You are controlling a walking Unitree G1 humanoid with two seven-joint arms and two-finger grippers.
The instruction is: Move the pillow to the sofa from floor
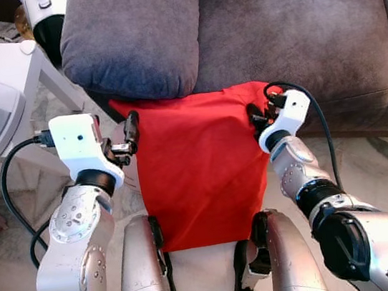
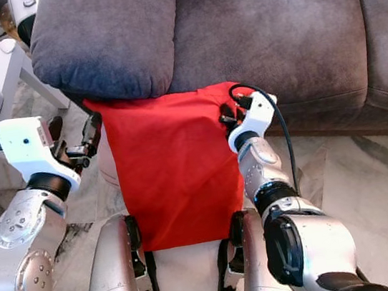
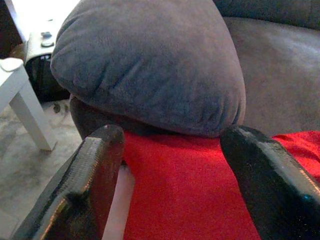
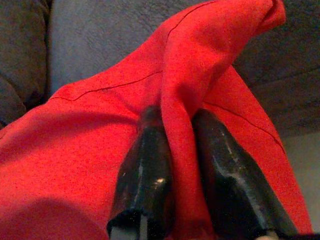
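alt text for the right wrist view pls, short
The right gripper is shut on a raised fold of the red pillow, its two black fingers pinching the fabric between them. Behind the pillow lies the grey sofa, darker at the edges of the view.

The red fabric pillow [image 1: 201,170] hangs between the robot's two arms, above its silver legs [image 1: 143,275]. The left end effector [image 3: 170,165] sits at the pillow's 9 o'clock edge, fingers spread either side of it. The right end effector [image 4: 175,165] pinches a fold at the 2 o'clock corner. At 12 o'clock, behind the pillow, stands the grey plush sofa [image 1: 292,23]; its rounded grey cushion [image 1: 135,34] overhangs the pillow's top. The white table [image 1: 3,71] lies at 10 o'clock.
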